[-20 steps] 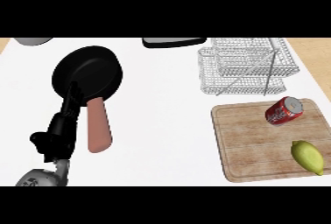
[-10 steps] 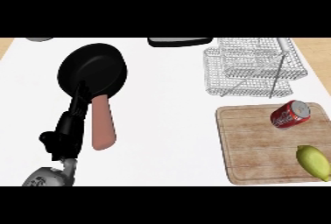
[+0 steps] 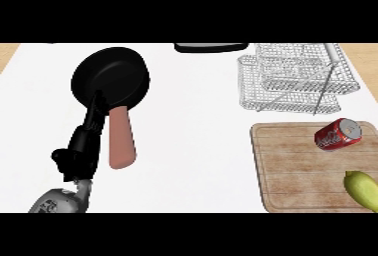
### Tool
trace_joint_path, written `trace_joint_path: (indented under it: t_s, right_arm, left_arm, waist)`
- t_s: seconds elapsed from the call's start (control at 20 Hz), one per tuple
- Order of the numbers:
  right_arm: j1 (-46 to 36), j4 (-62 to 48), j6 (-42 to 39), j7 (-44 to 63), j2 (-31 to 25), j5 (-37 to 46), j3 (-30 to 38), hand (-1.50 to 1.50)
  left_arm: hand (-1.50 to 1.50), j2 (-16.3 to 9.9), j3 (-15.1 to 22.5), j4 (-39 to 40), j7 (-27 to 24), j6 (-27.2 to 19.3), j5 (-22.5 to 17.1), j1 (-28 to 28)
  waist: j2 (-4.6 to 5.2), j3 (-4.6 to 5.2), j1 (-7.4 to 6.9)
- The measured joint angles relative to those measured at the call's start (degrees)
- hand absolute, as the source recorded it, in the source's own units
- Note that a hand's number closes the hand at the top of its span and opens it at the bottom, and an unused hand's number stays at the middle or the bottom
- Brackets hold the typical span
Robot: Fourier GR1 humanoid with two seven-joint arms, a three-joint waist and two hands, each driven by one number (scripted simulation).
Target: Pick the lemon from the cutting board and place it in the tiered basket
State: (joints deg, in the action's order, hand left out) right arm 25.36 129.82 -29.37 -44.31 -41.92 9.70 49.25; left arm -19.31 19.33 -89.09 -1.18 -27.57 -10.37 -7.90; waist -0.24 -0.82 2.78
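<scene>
Fingers of the left hand hang straight and relaxed; the view has drifted, sliding the untouched lemon toward the right edge.

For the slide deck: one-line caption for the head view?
Left hand beside the frying pan; lemon and soda can on cutting board, wire basket behind.
</scene>
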Motion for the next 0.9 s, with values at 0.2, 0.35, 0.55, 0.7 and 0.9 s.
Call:
trace_joint_path:
  t_s: [0.2,0.35,0.55,0.7,0.9]
  right_arm:
    - [4.91,-4.14,8.02,-7.41,0.94,7.69,-2.55,-1.5]
    - [7.98,-8.28,13.87,-12.69,1.54,12.7,-4.97,-1.5]
    - [10.01,-13.95,20.39,-18.18,1.7,17.68,-8.15,-1.5]
    - [9.82,-17.5,24.49,-21.04,1.93,20.29,-10.19,-1.5]
    - [9.93,-21.44,28.84,-23.17,3.47,22.23,-12.52,-1.5]
  left_arm:
    - [0.0,0.19,-0.05,0.69,0.02,0.22,0.36,-0.89]
    - [0.0,0.46,0.34,0.88,0.14,0.53,0.55,-0.88]
    - [0.0,0.53,0.41,0.85,0.5,0.99,0.8,-1.65]
    - [0.0,0.9,0.67,0.99,0.87,1.0,1.12,-1.95]
    - [0.0,0.7,0.32,1.17,1.56,1.56,1.21,-2.63]
  waist:
    - [0.06,0.13,-0.47]
    - [0.04,0.22,-0.95]
    - [0.03,0.31,-1.54]
    - [0.02,0.38,-1.92]
    - [-0.04,0.46,-1.94]
